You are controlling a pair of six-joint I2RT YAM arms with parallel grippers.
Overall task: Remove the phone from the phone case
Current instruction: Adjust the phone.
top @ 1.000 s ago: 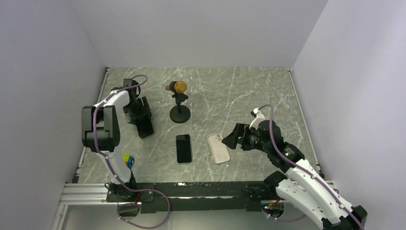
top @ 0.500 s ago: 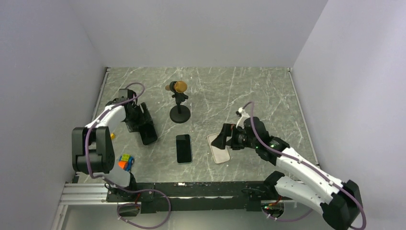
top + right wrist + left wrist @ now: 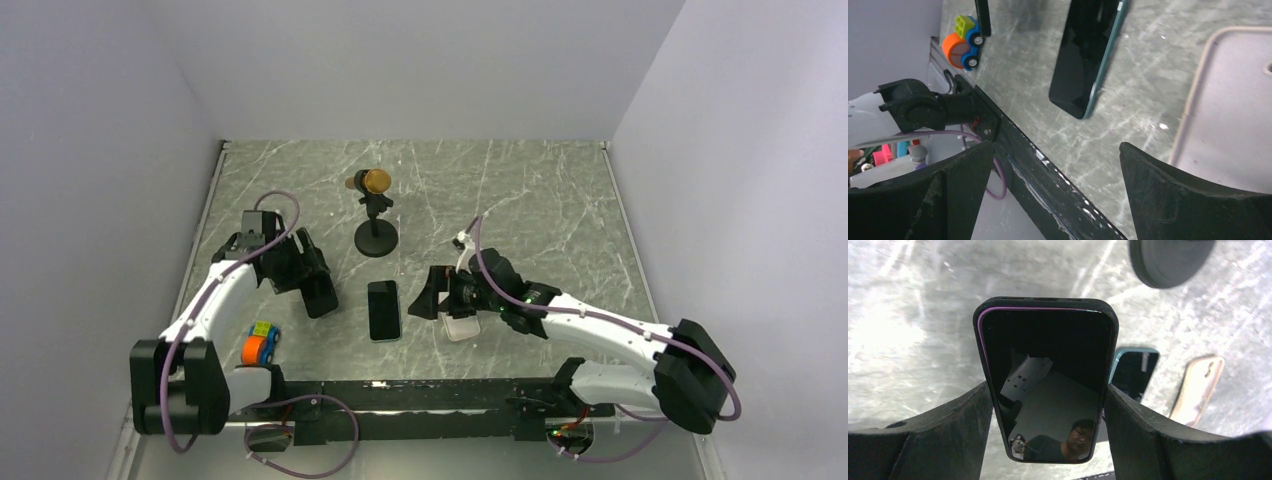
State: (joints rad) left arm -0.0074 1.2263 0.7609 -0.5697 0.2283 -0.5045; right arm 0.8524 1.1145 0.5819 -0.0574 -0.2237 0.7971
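Between fingers (image 3: 948,435) of left end effector (image 3: 1046,400), cased phone (image 3: 1048,355) gripped, right end effector (image 3: 1053,150) spread wide

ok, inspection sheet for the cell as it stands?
Surface: grey marble tabletop, no spills seen.
Job's things: black-cased phone in left gripper; teal phone and beige case flat on table, apart.
Clutter: microphone stand, toy car.
Grippers: left jaws shut on the black-cased phone; right gripper jaws open by the beige case.
Cables: purple cables along both arms, snagging nothing seen.
Surroundings: plain walls, person reflected in the phone's screen, colourful things beyond the table's edge.
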